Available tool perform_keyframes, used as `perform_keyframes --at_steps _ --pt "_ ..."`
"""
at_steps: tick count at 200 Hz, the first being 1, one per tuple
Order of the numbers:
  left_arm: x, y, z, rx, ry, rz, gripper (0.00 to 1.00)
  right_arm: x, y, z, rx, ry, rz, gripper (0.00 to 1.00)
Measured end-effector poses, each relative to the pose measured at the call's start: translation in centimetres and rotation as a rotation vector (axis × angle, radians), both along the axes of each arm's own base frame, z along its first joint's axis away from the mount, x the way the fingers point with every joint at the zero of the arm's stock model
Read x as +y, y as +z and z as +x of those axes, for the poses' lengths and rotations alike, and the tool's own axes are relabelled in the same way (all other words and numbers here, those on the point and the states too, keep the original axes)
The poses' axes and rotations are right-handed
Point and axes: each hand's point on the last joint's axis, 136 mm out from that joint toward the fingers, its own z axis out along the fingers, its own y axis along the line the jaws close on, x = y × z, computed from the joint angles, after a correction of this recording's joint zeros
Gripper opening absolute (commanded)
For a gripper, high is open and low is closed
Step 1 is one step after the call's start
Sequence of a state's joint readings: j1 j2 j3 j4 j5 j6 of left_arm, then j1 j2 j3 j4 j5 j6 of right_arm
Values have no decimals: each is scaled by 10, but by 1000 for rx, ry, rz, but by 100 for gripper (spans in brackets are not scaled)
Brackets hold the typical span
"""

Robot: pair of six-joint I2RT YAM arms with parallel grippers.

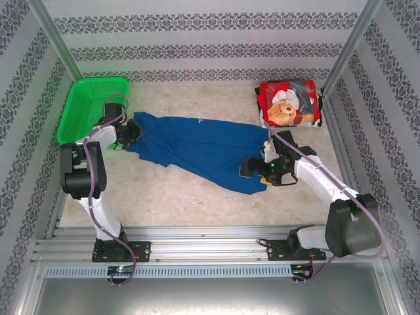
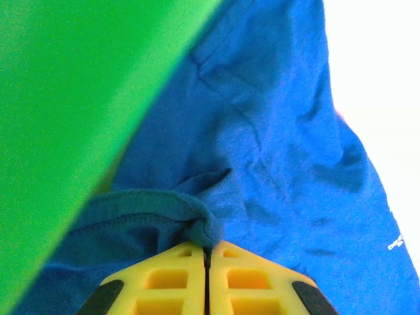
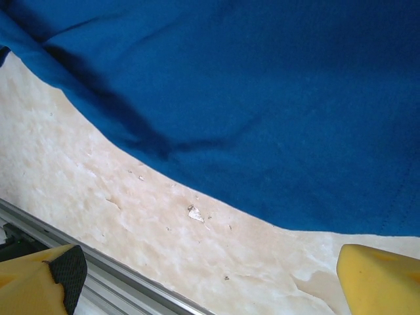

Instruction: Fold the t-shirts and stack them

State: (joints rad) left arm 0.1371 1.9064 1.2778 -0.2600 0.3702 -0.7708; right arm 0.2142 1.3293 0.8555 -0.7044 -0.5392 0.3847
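Because the blue t-shirt (image 1: 203, 154), spread across the table (image 1: 164, 193) between green basket (image 1: 82, 108) and folded red t-shirt (image 1: 289, 104), looks light and limp, we favour hems: left gripper (image 2: 207, 252) pinches closed on its rolled edge, right gripper (image 3: 210, 272) gapes wide beside the near hem.

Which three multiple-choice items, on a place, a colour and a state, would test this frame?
1. Where does the red t-shirt lie? A far right corner; B near left corner; C table centre.
2. The basket is: A blue; B green; C white.
3. The right arm's fingers are: A shut on cloth; B shut on nothing; C wide open.
A, it lies folded at the far right; B, green plastic at the far left; C, both tips stand far apart, with the table showing between them.
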Motion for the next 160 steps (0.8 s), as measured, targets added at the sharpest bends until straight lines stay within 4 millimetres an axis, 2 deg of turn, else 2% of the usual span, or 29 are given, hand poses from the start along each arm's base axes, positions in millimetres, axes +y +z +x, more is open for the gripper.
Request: perform_keyframes --at_steps 23,43,57,73,102,113,123,131,143,160 --pt "-2 5 10 -32 4 -24 44 0 -1 1 1 0 0 98" --pt "-7 15 11 -54 -9 -34 54 0 -1 1 0 0 0 98" --pt "-12 27 8 -66 -28 -28 56 0 -1 1 0 0 0 98" --pt "-21 50 -3 -81 -63 -8 56 0 -1 1 0 0 0 98" --pt "-54 103 -38 -131 -160 46 55 -1 -1 1 -8 1 -8 98" --pt "-67 110 -58 -142 -190 53 53 -2 0 3 -18 2 -12 98" --pt "-77 106 -82 -131 -208 40 50 -2 0 4 -26 4 -12 98" --pt "-80 93 -101 -99 -207 29 49 -1 1 5 -33 7 -11 98" --pt "-79 62 -127 -17 -187 10 47 -1 1 6 -37 10 -11 98" --pt "-77 22 -149 100 -161 -6 41 -1 0 6 -38 14 -12 98"
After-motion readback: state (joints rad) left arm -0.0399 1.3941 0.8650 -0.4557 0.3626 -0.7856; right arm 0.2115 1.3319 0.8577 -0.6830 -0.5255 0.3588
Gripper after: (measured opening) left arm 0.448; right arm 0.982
